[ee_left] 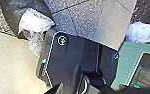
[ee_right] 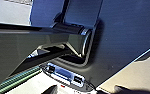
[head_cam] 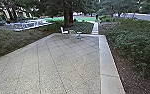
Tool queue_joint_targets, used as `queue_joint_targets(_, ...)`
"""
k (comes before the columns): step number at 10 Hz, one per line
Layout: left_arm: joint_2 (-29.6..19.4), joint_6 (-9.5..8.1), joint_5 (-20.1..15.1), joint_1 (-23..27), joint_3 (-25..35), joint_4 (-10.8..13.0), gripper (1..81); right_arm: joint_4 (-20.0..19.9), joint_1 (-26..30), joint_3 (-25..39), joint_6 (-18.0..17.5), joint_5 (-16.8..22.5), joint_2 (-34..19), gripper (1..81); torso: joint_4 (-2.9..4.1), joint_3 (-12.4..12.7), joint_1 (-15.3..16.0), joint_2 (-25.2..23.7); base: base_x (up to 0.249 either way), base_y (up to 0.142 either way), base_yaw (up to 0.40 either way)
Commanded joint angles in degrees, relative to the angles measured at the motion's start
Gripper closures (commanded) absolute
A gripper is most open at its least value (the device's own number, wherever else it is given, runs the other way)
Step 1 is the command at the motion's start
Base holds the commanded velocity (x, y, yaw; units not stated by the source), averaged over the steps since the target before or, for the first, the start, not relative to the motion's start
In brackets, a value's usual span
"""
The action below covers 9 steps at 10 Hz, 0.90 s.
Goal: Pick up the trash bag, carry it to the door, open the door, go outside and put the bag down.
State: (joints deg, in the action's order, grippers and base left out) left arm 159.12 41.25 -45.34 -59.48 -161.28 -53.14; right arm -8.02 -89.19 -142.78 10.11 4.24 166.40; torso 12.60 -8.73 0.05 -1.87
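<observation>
Left gripper [ee_left: 45,47]: can't tell whether holding; trash bag [ee_left: 35,23], probably, crumpled pale plastic, close beside it.

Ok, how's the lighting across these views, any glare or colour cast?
Head view: soft, even daylight, no hard shadows on the paving; left wrist view: crumpled whitish plastic nearly washed out; right wrist view: bluish cast on the dark plate.

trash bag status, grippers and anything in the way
Grippers: state unreadable, both sides. Trash bag: in left wrist view, hold unconfirmed. Ahead: white chair at paving's far edge, possible obstacle.
</observation>
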Motion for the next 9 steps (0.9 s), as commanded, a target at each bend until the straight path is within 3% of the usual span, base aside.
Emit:
queue_joint_targets(1,3.66,8.14,2.62,-5.94,-0.97,-1.09,1.0,-0.59,1.33,0.40,0.18,4.28,0.18,1.0,0.00,-0.11,0.00,0.00,0.000,0.000,0.000)
queue_joint_targets(2,5.77,10.07,6.05,-9.55,-0.97,-1.09,1.0,-0.59,1.42,0.23,0.18,4.28,0.18,1.0,-1.33,0.35,-0.05,-0.04,0.000,0.000,0.000)
queue_joint_targets(3,7.27,11.04,7.54,-12.27,-0.70,-1.09,1.0,-0.68,1.51,0.23,0.18,4.28,0.18,1.0,-4.57,0.92,-0.05,-0.04,0.000,0.000,0.000)
queue_joint_targets(5,9.45,13.14,7.72,-15.27,-0.79,-1.09,1.0,-0.68,1.42,0.14,0.18,4.28,0.18,1.0,-7.07,1.11,-0.05,-0.06,0.000,0.000,0.000)
queue_joint_targets(6,9.90,14.20,7.81,-16.24,-0.88,-1.52,1.0,-0.68,1.42,0.14,0.17,4.28,0.27,1.0,-14.26,1.13,-0.05,-0.09,0.000,0.000,0.000)
queue_joint_targets(7,10.25,14.56,7.81,-17.11,-0.70,-1.35,1.0,-0.68,1.42,0.23,0.09,4.28,0.36,1.0,-5.40,1.16,-0.05,-0.09,0.000,0.000,0.000)
queue_joint_targets(8,10.95,14.91,8.84,-18.08,-0.88,-1.18,1.0,-0.50,1.33,0.14,0.18,4.28,0.62,1.0,-7.08,1.16,-0.05,-0.09,0.000,0.000,0.000)
queue_joint_targets(9,12.00,15.00,14.36,-19.49,-0.70,-1.01,1.0,-0.42,1.33,0.14,0.17,4.28,0.80,1.0,-8.18,3.70,-0.05,-0.11,0.000,0.000,0.000)
